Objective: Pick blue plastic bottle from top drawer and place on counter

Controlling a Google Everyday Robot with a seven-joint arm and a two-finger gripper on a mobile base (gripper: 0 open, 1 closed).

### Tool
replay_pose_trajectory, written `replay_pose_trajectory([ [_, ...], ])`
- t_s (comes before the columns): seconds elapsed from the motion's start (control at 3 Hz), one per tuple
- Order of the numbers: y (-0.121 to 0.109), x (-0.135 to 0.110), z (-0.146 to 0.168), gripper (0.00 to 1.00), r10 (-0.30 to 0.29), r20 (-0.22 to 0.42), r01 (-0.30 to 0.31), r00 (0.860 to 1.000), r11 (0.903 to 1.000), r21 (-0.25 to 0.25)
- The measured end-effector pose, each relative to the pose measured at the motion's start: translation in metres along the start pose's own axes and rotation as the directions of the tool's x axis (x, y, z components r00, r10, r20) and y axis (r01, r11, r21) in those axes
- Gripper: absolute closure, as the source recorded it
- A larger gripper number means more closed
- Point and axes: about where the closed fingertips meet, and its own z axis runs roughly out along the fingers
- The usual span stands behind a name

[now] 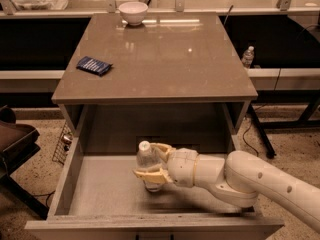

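The blue plastic bottle [145, 157] leans to the left on the floor of the open top drawer [100, 194], a little left of its middle, white cap up. My gripper [153, 161] reaches in from the right on a thick white arm. Its two tan fingers [150, 174] are around the bottle's far and near sides, still closing on it. The bottle's base still rests on the drawer floor. The counter [165, 59] is the glossy brown slab directly above the drawer.
On the counter lie a flat dark blue packet [94, 65] at the left and a white bowl [133, 12] at the back. A small clear bottle [247, 57] stands on the shelf to the right. A dark chair [12, 144] is at the left of the drawer.
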Motion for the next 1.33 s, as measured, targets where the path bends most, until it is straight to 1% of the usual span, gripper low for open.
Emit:
replay_pose_trajectory([
  [0.33,0.001,-0.001,0.001,0.8,-0.001,0.0,0.001,1.0,1.0,-0.002],
  [0.67,-0.002,-0.01,0.0,1.0,0.005,0.011,-0.005,1.0,0.9999,-0.009],
  [1.0,-0.022,-0.072,-0.018,1.0,0.059,0.094,-0.054,0.994,0.9971,-0.053],
  [1.33,-0.059,-0.158,-0.043,1.0,0.093,0.14,-0.086,0.986,0.9949,-0.053],
])
